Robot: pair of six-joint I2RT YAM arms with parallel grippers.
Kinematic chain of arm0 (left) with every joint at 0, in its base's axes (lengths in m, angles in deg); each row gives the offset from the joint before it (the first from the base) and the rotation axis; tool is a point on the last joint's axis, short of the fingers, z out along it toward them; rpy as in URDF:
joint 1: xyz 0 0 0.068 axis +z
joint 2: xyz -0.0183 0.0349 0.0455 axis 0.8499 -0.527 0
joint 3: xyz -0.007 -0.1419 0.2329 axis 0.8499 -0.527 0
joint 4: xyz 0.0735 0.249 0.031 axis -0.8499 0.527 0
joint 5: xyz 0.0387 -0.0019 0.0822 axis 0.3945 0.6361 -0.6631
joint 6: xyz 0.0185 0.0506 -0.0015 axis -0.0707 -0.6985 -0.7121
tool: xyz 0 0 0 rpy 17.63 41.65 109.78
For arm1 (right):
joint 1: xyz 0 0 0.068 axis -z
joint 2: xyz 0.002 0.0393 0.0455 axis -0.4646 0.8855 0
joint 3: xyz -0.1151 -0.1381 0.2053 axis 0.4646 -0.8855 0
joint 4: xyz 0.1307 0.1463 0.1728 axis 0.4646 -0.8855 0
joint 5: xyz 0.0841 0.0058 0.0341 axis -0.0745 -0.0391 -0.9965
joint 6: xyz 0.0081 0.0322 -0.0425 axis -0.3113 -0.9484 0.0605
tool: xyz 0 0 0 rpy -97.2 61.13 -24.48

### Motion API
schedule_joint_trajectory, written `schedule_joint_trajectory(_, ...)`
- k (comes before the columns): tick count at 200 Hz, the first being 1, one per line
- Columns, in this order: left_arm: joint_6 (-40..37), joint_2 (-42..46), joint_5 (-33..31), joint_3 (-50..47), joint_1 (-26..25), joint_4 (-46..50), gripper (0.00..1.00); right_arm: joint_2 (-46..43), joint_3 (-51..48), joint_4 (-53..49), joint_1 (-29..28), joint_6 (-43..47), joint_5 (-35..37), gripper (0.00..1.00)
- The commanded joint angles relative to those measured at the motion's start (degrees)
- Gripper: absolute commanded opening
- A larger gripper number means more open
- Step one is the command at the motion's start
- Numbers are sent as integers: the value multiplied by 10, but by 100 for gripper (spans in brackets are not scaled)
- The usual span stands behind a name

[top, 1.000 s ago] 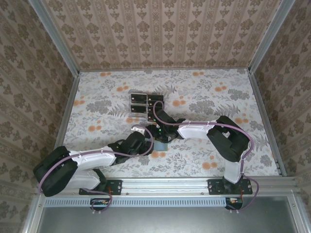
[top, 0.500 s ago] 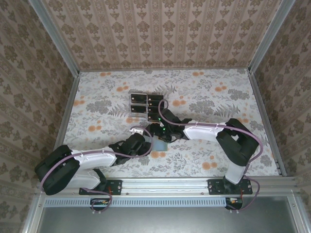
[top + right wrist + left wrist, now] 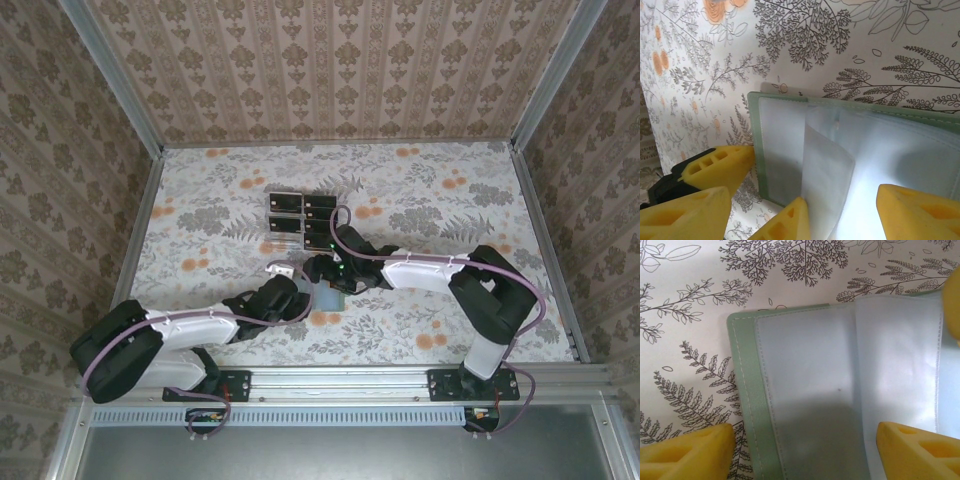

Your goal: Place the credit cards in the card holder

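Left fingers (image 3: 687, 450) half-cropped beside card holder (image 3: 747, 405)

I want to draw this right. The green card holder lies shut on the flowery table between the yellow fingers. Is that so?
Not quite. The card holder is open, not shut: the right wrist view shows its clear plastic sleeves spread out, one leaf raised. It does lie on the flowery table, between the yellow fingers.

You're working in a robot test cell, a lab rig: wallpapered panels (image 3: 330, 70) box in a floral-papered table (image 3: 450, 200), edged with bare aluminium rail (image 3: 350, 378).
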Motion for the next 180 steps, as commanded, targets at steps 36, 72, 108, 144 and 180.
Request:
schedule_joint_trajectory(36, 13, 37, -16, -22, -5, 35, 77, 45, 51, -1, -8, 7, -16, 78)
schedule_joint_trajectory(72, 14, 78, -19, -28, -5, 56, 77, 58, 88, -20, -19, 11, -17, 78)
schedule_joint_trajectory(108, 25, 168, -28, -40, -4, 109, 77, 81, 120, -30, -29, 7, -19, 78)
schedule_joint_trajectory(144, 43, 288, -54, -52, -5, 193, 80, 122, 153, -32, -34, 1, -28, 78)
schedule_joint_trajectory(180, 62, 368, -70, -57, -1, 255, 83, 141, 161, -28, -35, 1, -38, 78)
